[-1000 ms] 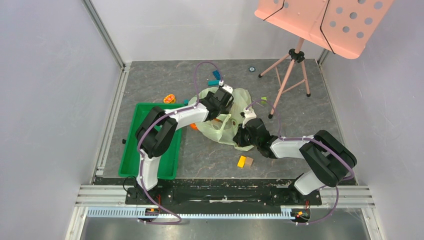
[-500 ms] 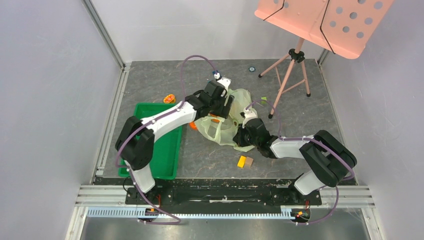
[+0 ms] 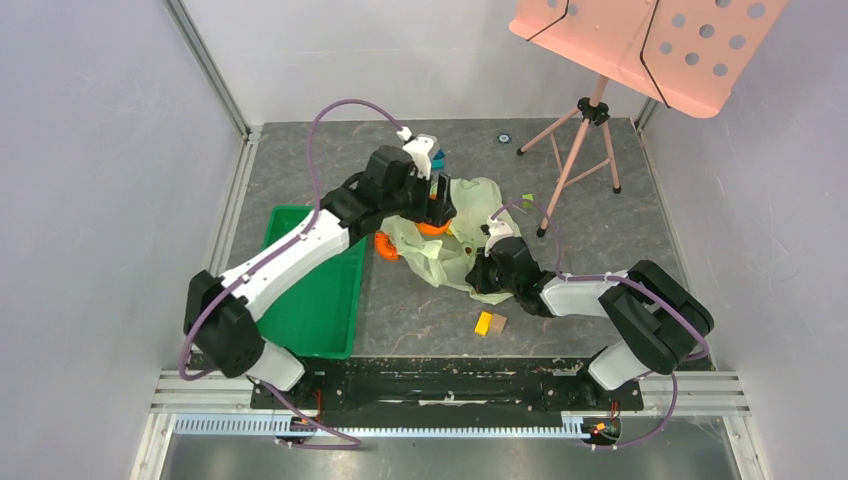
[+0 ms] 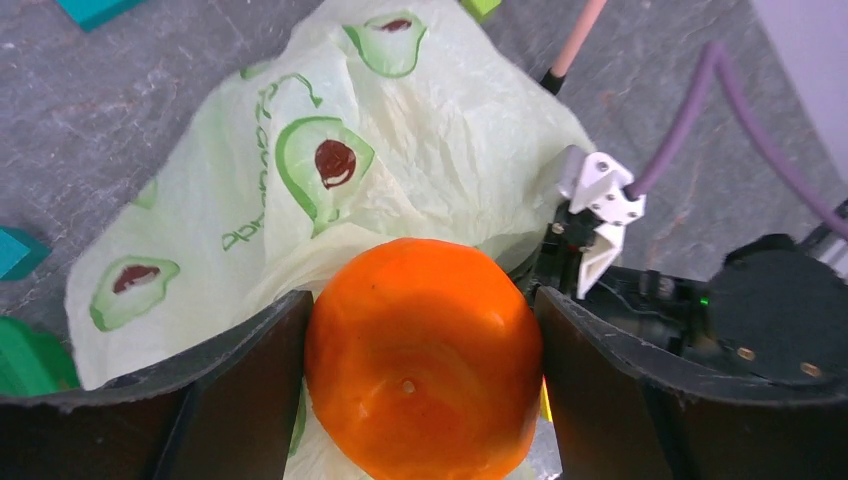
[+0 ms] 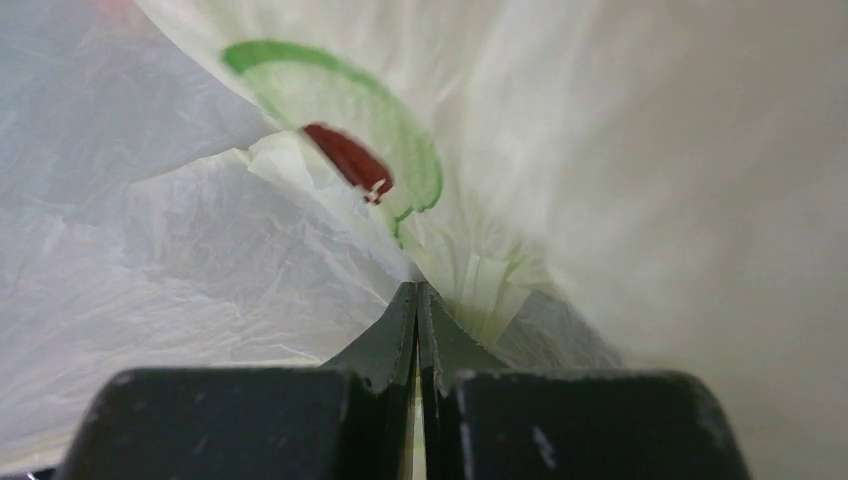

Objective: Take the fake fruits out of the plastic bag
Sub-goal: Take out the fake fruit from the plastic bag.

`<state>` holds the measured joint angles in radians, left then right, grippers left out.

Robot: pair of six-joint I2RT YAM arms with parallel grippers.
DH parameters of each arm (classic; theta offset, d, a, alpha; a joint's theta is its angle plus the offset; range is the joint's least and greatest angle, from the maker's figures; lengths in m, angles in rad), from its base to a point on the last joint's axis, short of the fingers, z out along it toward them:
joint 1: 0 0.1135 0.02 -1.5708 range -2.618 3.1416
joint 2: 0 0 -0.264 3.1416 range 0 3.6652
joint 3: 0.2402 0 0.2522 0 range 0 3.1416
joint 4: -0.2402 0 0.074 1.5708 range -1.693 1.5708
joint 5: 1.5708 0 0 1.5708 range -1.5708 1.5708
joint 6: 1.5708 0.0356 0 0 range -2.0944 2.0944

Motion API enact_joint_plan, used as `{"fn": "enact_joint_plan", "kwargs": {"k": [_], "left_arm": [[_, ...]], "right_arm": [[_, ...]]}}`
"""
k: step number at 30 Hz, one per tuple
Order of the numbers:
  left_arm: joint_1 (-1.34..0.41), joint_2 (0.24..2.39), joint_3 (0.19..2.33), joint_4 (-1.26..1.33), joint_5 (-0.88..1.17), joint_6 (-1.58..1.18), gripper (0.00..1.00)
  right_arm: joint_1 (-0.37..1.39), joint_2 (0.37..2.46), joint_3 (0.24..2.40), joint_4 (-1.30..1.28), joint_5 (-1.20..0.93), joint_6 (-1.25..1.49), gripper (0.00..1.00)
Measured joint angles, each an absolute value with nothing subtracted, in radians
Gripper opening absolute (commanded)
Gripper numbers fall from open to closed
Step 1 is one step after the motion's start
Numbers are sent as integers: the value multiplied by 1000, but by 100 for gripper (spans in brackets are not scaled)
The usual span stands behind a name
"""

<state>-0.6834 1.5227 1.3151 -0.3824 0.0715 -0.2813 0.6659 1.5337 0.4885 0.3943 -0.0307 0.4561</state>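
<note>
Within left gripper, orange fruit, bag interior hidden

Bare table lies open at the upper left and lower centre. The tray blocks the left, and the stand blocks the upper right. The bag, left arm and right arm crowd the centre, with 2 blocks below.

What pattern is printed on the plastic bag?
The plastic bag shows halved avocados on pale green; clearest in left wrist view.
</note>
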Motion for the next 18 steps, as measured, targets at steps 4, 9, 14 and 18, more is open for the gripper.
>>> {"fn": "enact_joint_plan", "kwargs": {"k": [4,9,14,18], "left_arm": [[-653,1452,1315,-389,117,-294,63],[-606,1390,1315,-393,186,-335,64],[-587,1370,1301,-414,238,-340,61],[-585,1346,1219,-404,283,-343,61]], "right_arm": [[666,1533,488,393,-31,456,0],[666,1533,488,392,-31,456,0],[666,1525,488,382,-29,456,0],[666,1464,454,339,-25,451,4]]}}
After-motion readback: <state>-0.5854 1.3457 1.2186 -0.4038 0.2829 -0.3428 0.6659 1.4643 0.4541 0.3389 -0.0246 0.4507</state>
